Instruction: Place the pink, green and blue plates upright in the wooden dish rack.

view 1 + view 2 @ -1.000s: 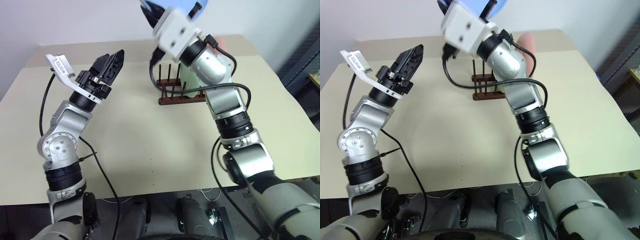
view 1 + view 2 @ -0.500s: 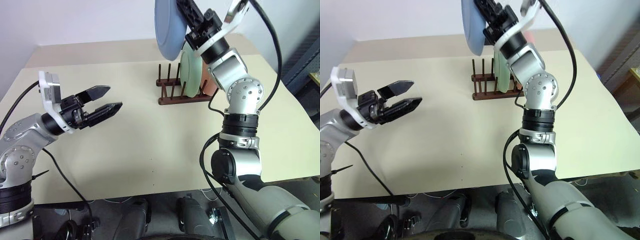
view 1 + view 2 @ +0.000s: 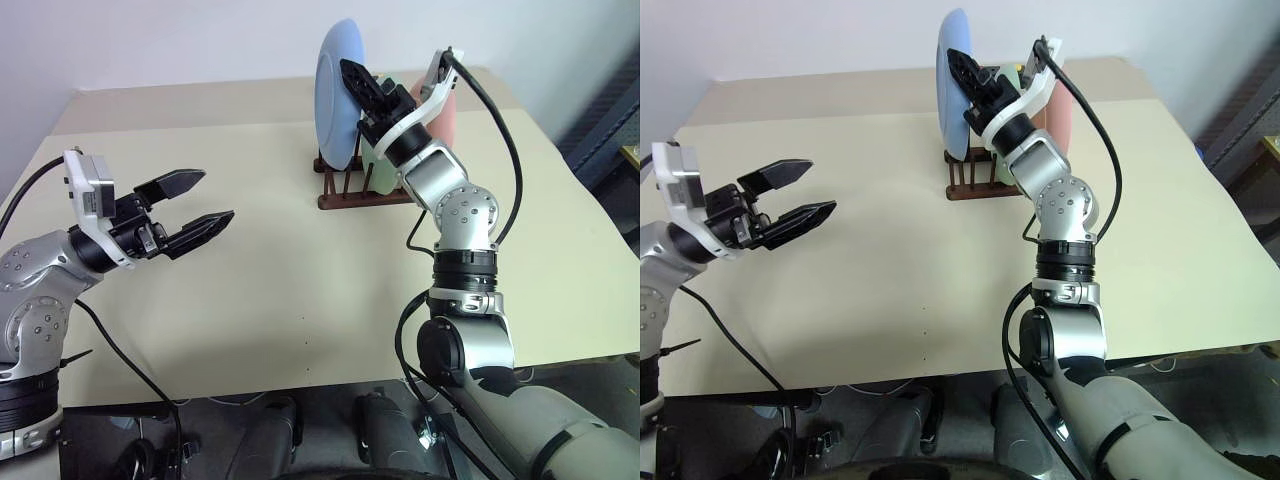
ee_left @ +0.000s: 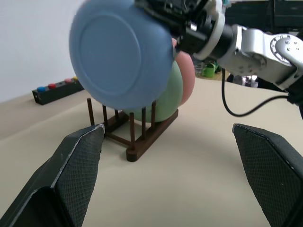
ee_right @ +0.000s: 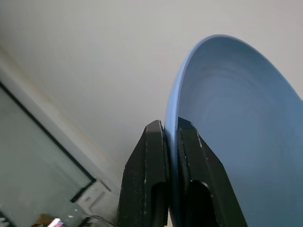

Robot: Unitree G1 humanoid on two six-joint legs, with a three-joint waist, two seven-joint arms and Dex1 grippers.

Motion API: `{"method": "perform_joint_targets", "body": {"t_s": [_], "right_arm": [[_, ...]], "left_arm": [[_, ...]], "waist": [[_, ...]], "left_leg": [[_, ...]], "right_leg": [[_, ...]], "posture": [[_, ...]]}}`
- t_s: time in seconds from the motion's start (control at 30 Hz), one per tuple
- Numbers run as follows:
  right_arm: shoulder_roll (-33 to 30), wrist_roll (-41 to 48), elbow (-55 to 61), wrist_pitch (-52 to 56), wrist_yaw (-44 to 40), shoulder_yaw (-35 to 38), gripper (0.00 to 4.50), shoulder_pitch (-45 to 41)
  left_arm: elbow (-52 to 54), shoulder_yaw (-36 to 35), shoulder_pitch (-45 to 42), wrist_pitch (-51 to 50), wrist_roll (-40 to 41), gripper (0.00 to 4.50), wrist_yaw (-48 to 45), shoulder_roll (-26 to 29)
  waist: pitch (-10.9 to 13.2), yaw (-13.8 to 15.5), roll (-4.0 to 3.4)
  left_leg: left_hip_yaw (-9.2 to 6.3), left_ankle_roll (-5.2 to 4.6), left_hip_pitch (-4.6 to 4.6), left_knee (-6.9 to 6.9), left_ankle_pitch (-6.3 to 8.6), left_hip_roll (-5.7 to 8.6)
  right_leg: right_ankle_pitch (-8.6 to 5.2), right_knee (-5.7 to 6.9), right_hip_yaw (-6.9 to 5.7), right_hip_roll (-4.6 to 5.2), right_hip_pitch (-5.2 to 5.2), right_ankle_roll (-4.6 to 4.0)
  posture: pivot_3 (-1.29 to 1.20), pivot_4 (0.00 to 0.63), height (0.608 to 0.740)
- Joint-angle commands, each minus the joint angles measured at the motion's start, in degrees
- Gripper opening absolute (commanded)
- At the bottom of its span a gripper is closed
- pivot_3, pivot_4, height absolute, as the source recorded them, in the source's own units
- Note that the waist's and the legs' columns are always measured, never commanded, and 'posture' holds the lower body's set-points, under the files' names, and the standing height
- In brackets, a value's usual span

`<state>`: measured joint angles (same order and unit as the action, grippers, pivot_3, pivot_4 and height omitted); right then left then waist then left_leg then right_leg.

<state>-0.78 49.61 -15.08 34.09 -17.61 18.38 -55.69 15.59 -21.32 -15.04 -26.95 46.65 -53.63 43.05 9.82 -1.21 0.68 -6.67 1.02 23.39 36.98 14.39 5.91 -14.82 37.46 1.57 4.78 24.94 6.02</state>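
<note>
Near, at the left edge of the head view: left end effector [image 3: 196, 203] spread wide and empty above the beige worktop [image 3: 300, 290]. Farther, upper centre: right end effector [image 3: 357, 82] pressed together on the rim of the blue plate [image 3: 337, 95], held upright over the left end of the wooden dish rack [image 3: 350, 188]. Behind it, upright in the rack: green plate [image 4: 169, 97], then pink plate [image 3: 448, 112]; beyond, at the worktop's far edge in the left wrist view, a black box with coloured buttons [image 4: 54, 90].
</note>
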Motion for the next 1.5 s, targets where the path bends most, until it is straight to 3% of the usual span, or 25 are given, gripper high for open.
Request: {"method": "perform_joint_targets", "body": {"t_s": [0.03,0.37,0.53,0.7,0.73,1.5], "right_arm": [[-0.5,-2.1,-0.3,-2.8,-2.3,-1.0,0.0,0.3],[-0.3,-5.4,-2.5,-3.6,-4.1,-2.4,0.0,1.5],[-0.8,-10.0,-3.3,-5.4,-4.7,-4.9,1.84,2.2],[-1.1,-11.7,-3.0,-6.7,-5.4,-5.6,4.32,1.3],[-1.2,-12.1,-2.8,-6.9,-5.7,-5.8,4.43,1.2],[-3.7,-16.2,4.8,-14.2,-8.1,-7.6,4.43,1.7]], "left_arm": [[1.4,-1.3,-2.2,1.1,0.3,4.45,1.4,0.0],[1.7,-1.0,-2.3,0.7,0.6,4.45,1.8,-0.3],[1.9,-0.8,-2.1,0.0,1.3,4.5,2.1,-0.6],[1.8,-0.6,-2.2,-0.4,1.6,4.5,2.0,-0.7],[1.7,-0.6,-2.3,-0.5,1.6,4.5,2.0,-0.8],[-0.1,0.7,-4.7,-1.4,1.4,4.5,0.9,-1.5]], "waist": [[0.0,0.0,0.0],[0.0,-0.2,0.0],[0.0,-0.1,0.0],[0.0,-0.1,0.0],[0.0,-0.1,0.0],[0.0,0.0,0.01]], "left_leg": [[0.0,0.0,0.0,0.0,0.0,0.0],[0.01,0.0,0.0,-0.01,0.0,-0.04],[0.02,0.0,0.0,0.01,0.0,-0.04],[0.02,0.0,0.0,0.01,0.0,-0.04],[0.02,0.0,0.0,0.01,0.0,-0.04],[0.02,0.0,0.0,0.01,0.0,-0.04]], "right_leg": [[0.0,0.0,0.0,0.0,0.0,0.0],[0.0,0.0,0.0,-0.03,0.02,0.0],[0.0,0.0,0.0,-0.03,0.0,0.0],[0.0,0.0,0.0,-0.03,0.01,0.0],[0.0,0.0,0.0,-0.03,0.0,0.0],[0.0,0.0,0.0,-0.03,0.0,0.0]], "posture": [[0.0,0.15,0.74],[0.0,0.15,0.74],[0.0,0.15,0.74],[0.0,0.15,0.74],[0.0,0.15,0.74],[0.0,0.15,0.74]]}}
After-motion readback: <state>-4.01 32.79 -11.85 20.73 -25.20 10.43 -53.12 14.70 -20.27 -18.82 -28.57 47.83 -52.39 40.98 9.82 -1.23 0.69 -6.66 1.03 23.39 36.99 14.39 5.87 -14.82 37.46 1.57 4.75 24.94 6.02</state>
